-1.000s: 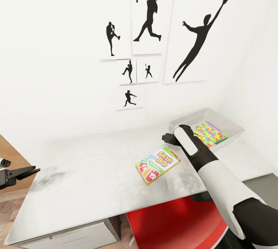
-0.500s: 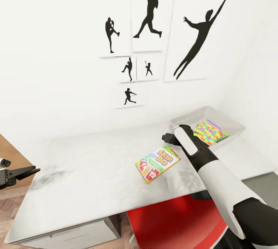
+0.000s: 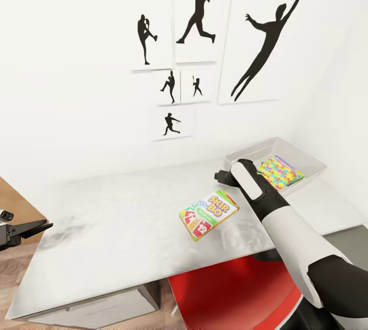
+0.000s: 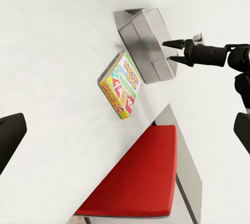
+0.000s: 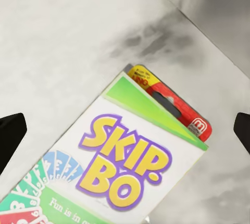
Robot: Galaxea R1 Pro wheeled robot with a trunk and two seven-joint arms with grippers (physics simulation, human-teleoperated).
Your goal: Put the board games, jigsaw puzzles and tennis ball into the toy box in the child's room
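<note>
Multicoloured jigsaw puzzle (image 3: pixel 278 172) already in toy box (image 3: pixel 306 158); Skip-Bo (image 3: pixel 209 214) outstanding on table (image 3: pixel 112 227); my right gripper (image 4: pixel 167 50) released above it.

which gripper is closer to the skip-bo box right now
Right. The right gripper hangs open just above the Skip-Bo box, between it and the toy box. The left gripper is far off, past the table's left edge.

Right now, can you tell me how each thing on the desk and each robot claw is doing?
Green-red-white Skip-Bo game box: lying flat on the pale mottled table, outside the bin.
Shallow light-grey toy box: upright, open-topped, holding the puzzle.
Bright multicoloured jigsaw puzzle: lying inside the toy box.
Right claw: open, empty, above the Skip-Bo box.
Left claw: empty; open or shut unclear.
</note>
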